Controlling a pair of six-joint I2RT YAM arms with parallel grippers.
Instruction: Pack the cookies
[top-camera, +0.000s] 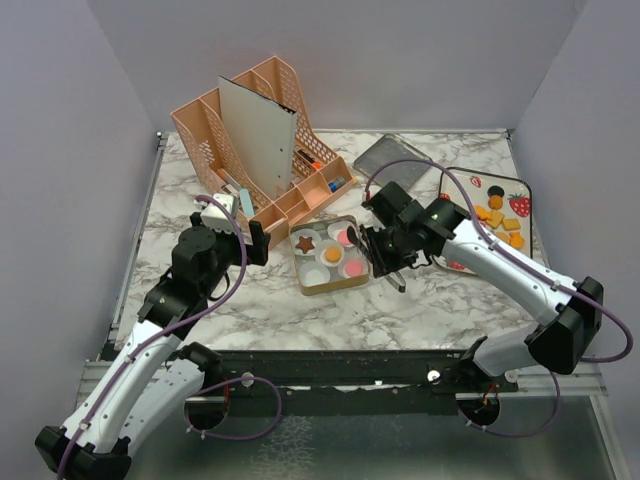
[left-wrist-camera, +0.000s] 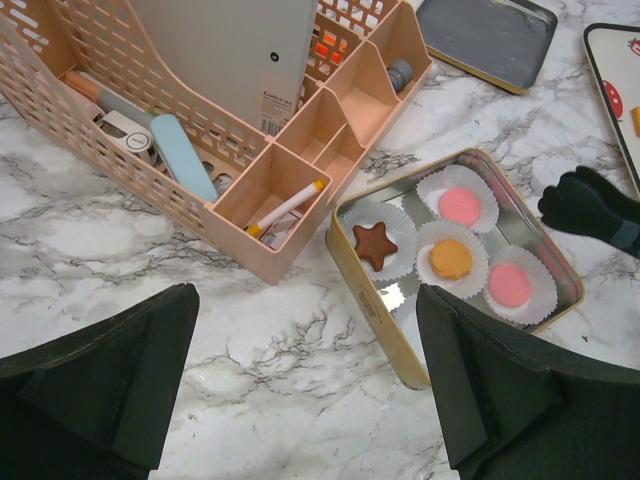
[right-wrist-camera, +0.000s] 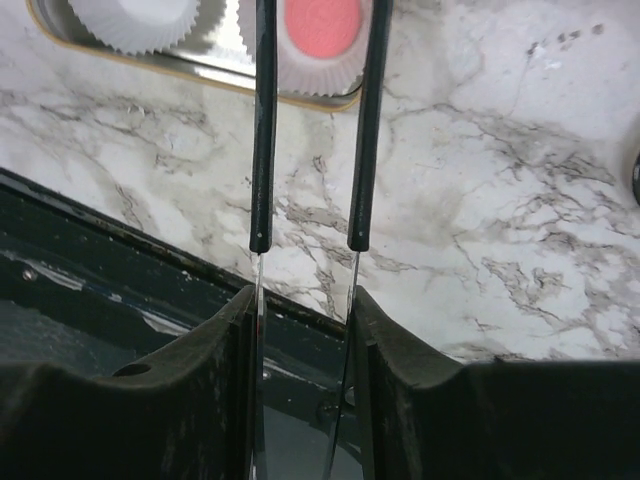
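Marble table (top-camera: 400, 310): right fingers (right-wrist-camera: 410, 410) clamp tweezers (right-wrist-camera: 262, 150), nothing between their prongs; left fingers (left-wrist-camera: 110, 380) wide apart.

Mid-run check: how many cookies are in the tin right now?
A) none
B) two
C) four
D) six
C: the tin holds a brown star, an orange round, a pink round and a second pink round.

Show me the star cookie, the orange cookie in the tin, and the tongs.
star cookie (left-wrist-camera: 375, 245), left wrist view, on its centre.
orange cookie (left-wrist-camera: 451, 259), left wrist view, on its top face.
tongs (right-wrist-camera: 262, 150), right wrist view, on the left black arm.
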